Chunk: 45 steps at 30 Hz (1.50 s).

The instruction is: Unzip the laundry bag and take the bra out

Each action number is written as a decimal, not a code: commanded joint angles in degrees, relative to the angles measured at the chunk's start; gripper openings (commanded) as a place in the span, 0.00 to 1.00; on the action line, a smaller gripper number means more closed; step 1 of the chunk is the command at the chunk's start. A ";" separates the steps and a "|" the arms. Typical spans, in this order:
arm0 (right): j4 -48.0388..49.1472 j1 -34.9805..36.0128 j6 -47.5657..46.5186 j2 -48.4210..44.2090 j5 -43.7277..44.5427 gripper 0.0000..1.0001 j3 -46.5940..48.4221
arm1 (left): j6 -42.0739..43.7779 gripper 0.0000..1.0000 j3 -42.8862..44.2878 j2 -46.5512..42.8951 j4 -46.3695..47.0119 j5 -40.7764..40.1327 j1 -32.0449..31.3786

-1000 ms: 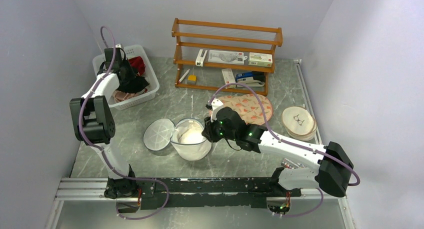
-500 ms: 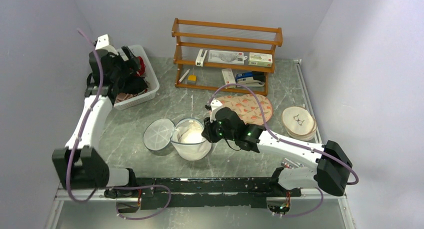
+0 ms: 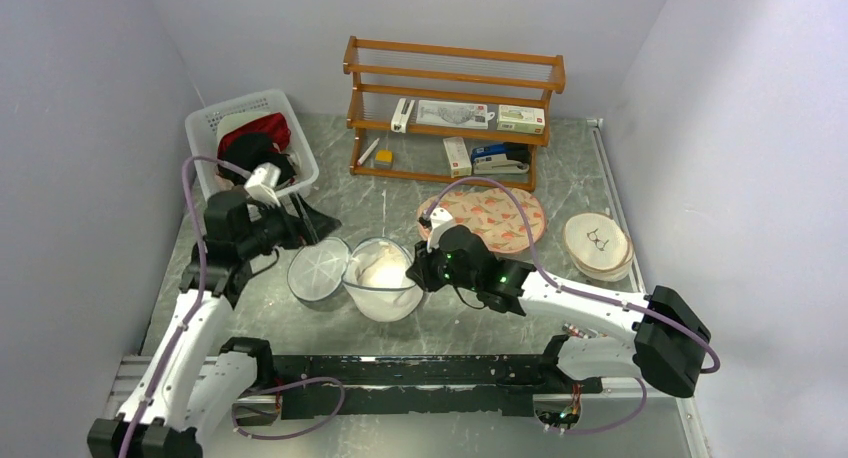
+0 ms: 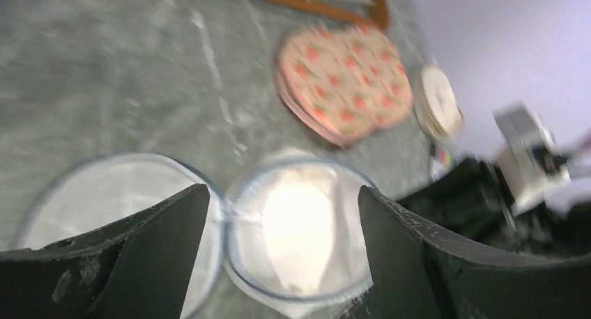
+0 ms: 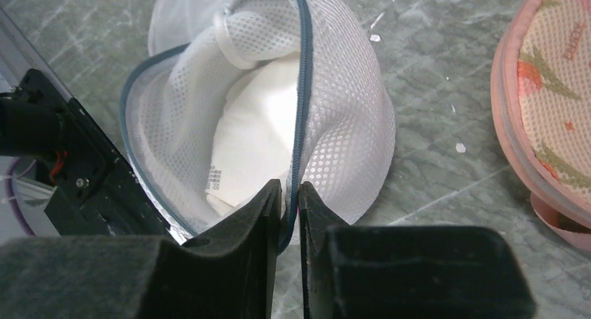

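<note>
The laundry bag (image 3: 383,278) stands unzipped mid-table, a white mesh bowl with a thin dark zip rim (image 5: 301,89); its round lid flap (image 3: 318,269) lies folded out to the left. White fabric with a label (image 5: 258,131) fills the inside; I cannot tell whether it is the bra. My right gripper (image 5: 289,200) is shut on the zip rim at the bag's right edge (image 3: 415,271). My left gripper (image 3: 318,221) hovers open just left of and above the bag, and in its blurred wrist view the bag (image 4: 296,228) shows between its fingers (image 4: 160,249), with nothing held.
A white slatted basket (image 3: 205,128) with dark and red garments stands at the back left. A wooden shelf (image 3: 455,78) with small items lines the back. A pink patterned round case (image 3: 500,218) and a round wooden box (image 3: 597,243) lie to the right.
My left gripper opened over the basket, then swung away from it up and toward the bag. The right gripper has kept its hold on the zip rim.
</note>
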 commanded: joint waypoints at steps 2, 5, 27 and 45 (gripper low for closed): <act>4.05 -0.09 0.88 -0.59 -1.45 0.14 -0.38 | -8.16 0.81 -6.59 -5.55 1.87 2.46 -11.43; 5.00 -0.09 1.75 -0.14 -2.55 0.12 -0.87 | -10.51 0.63 -8.73 -4.39 5.04 -2.84 -19.35; 5.22 0.00 2.58 -0.03 -4.50 0.09 -0.92 | -11.90 0.54 -2.95 25.38 16.60 -34.73 -40.66; 3.95 0.00 1.93 0.85 -3.70 0.09 -0.27 | -9.39 0.14 -1.53 29.96 25.10 -34.89 -40.66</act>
